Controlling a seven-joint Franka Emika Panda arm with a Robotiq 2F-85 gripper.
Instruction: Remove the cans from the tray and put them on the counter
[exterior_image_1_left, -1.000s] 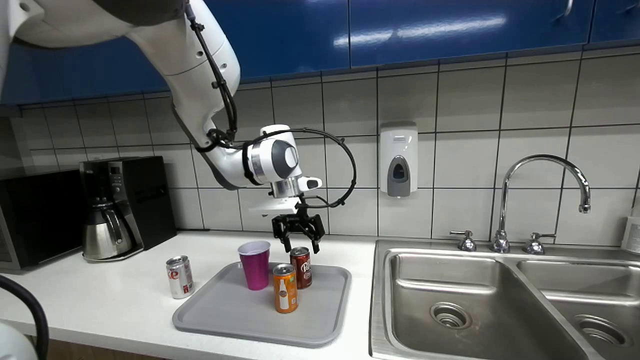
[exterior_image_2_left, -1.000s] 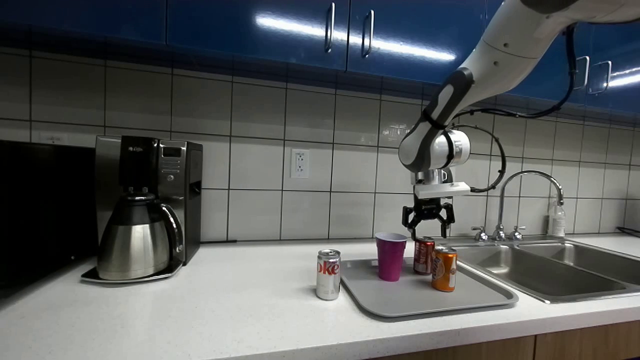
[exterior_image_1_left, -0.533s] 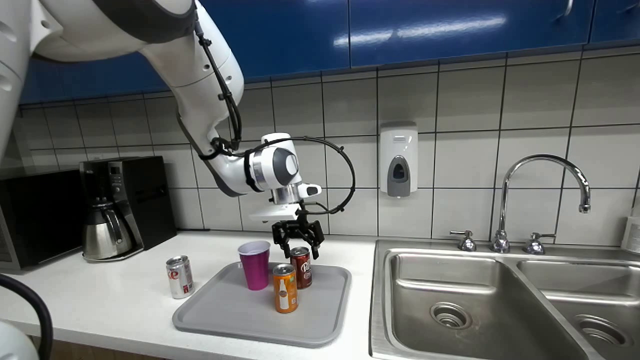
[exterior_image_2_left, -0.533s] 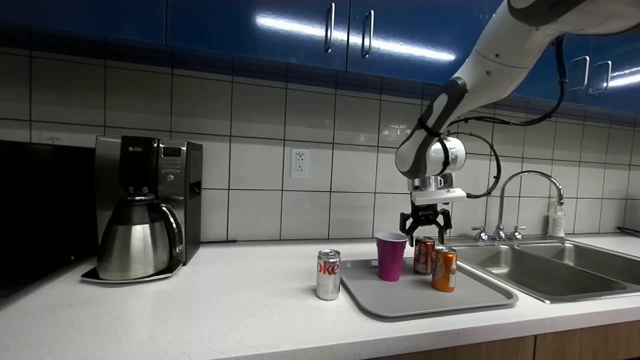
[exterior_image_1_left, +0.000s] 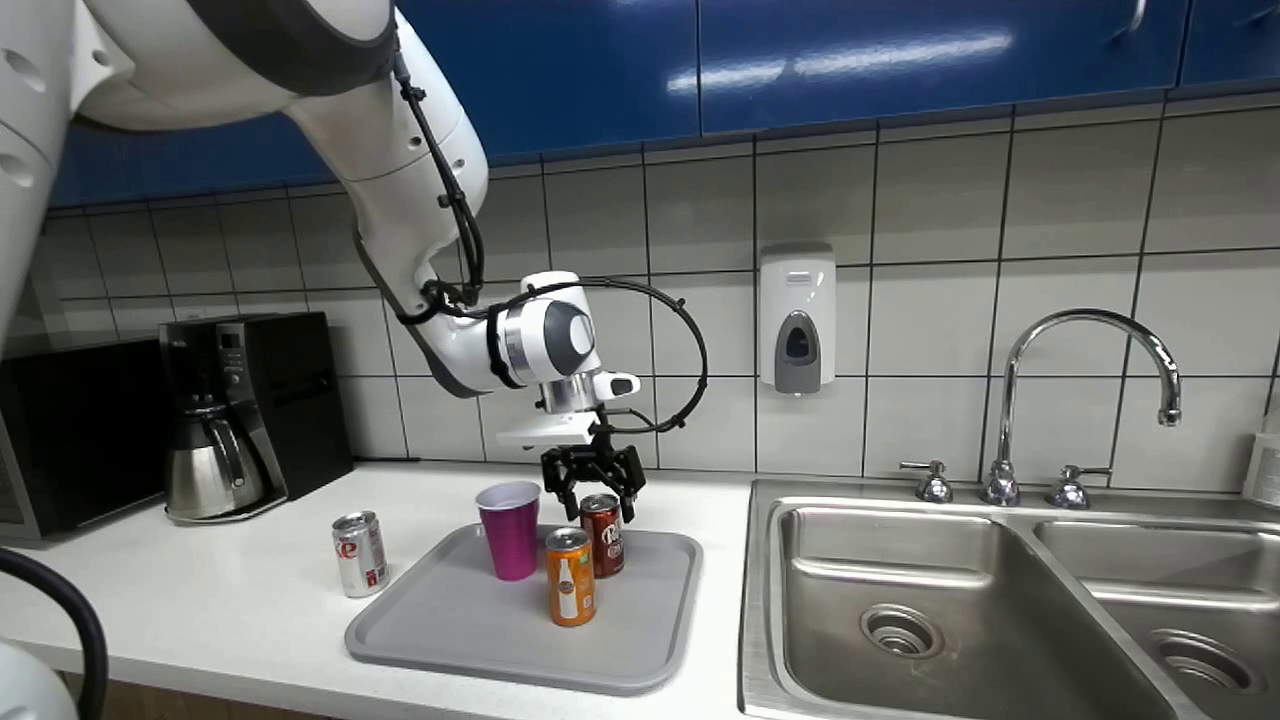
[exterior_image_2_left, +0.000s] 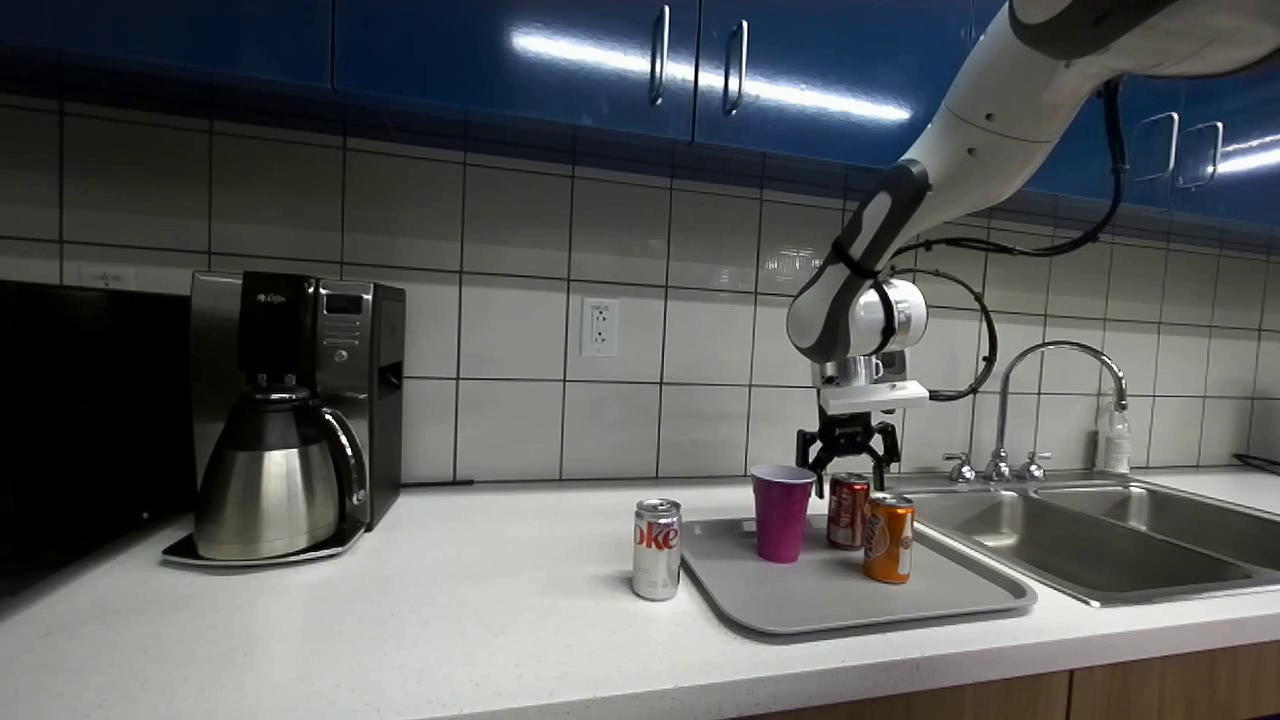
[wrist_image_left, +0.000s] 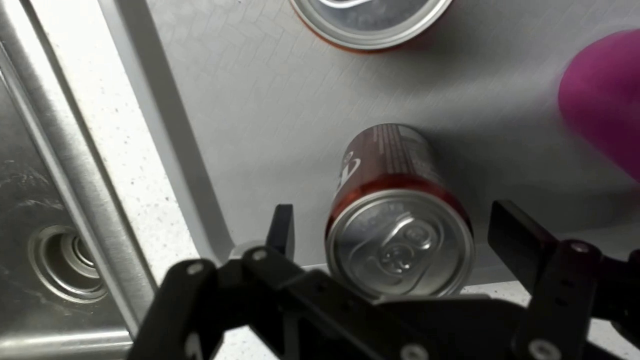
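Observation:
The dark red-brown can stands upright on the grey tray. The orange can stands on the tray in front of it. The silver-and-red can stands on the white counter, beside the tray. My gripper is open, its fingertips around the top of the dark red-brown can in both exterior views. In the wrist view the fingers lie on either side of that can's lid, with a gap on each side. The orange can's lid is partly cut off at the top edge.
A pink-magenta cup stands on the tray close to the dark red-brown can. The steel sink with its faucet lies beside the tray. A coffee maker stands further along the counter. The tiled wall is behind.
My gripper has come down toward the dark red-brown can and shifted slightly toward the cup. It stays open. The cans, cup and tray have not moved.

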